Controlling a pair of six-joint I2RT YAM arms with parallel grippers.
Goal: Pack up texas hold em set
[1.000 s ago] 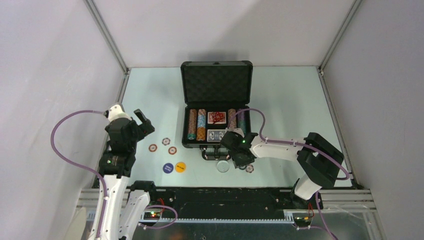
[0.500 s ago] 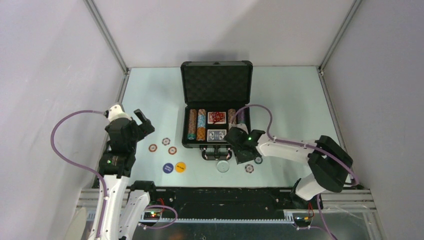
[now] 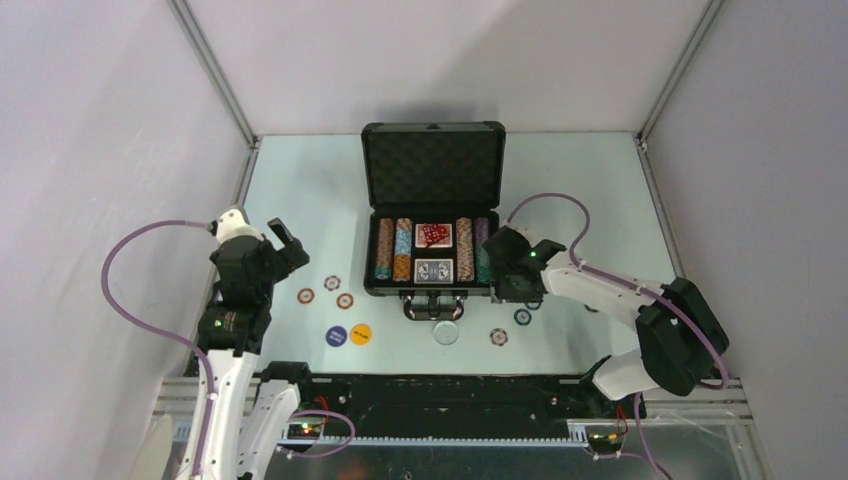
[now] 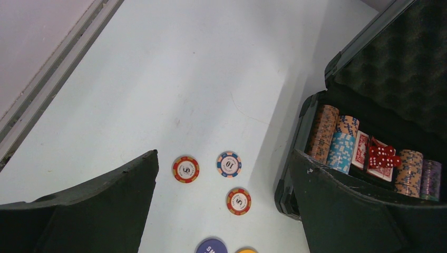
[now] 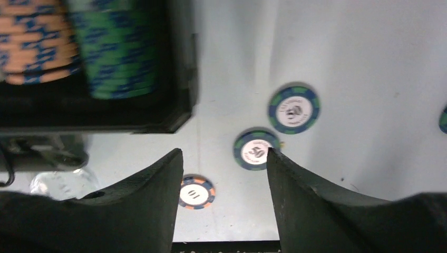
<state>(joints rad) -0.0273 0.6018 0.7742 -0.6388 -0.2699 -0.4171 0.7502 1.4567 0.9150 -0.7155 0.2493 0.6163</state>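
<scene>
The black case (image 3: pixel 432 160) lies open at the middle of the table, foam lid up. Rows of chips (image 3: pixel 393 249), two card decks and red dice (image 3: pixel 434 235) sit in it. My right gripper (image 3: pixel 510 280) hangs open and empty just off the case's right front corner. In the right wrist view, a green-blue 50 chip (image 5: pixel 256 150), a second one (image 5: pixel 293 109) and an orange 10 chip (image 5: pixel 195 192) lie below the right gripper (image 5: pixel 223 158). My left gripper (image 3: pixel 270 245) is wide open above three loose chips (image 4: pixel 185 169) (image 4: pixel 229 164) (image 4: pixel 239 201).
A purple button (image 3: pixel 336 336) and a yellow button (image 3: pixel 361 334) lie near the front left. A clear round button (image 3: pixel 446 332) sits in front of the case handle (image 3: pixel 433 306). Metal frame rails line the table's sides. The arm bases stand along the near edge.
My right gripper has moved from in front of the case handle to the case's right front corner and opened wider. A green-blue chip now shows on the table. The left arm is still.
</scene>
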